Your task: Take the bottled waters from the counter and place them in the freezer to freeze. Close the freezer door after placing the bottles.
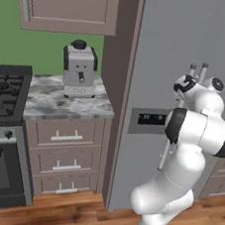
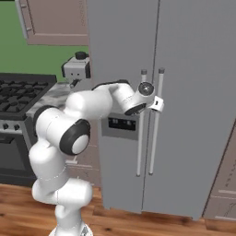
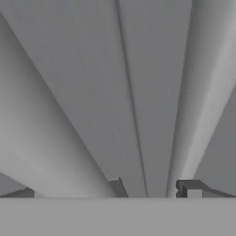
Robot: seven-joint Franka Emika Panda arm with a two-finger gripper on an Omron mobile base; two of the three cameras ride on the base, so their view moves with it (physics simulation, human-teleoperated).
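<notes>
Freezer door (image 2: 120, 92), the tall grey panel with a dark dispenser inset, stands shut; gripper (image 2: 158, 104) (fingers spread wide) hovers at its long silver bar handle (image 2: 140, 124).

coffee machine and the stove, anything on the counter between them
Nothing: in the left base view the marbled counter is bare between the stove and the coffee machine.

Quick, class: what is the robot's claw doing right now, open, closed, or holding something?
Claw: open, holding nothing, up against the long silver handles where the closed freezer door meets the right-hand door.
</notes>
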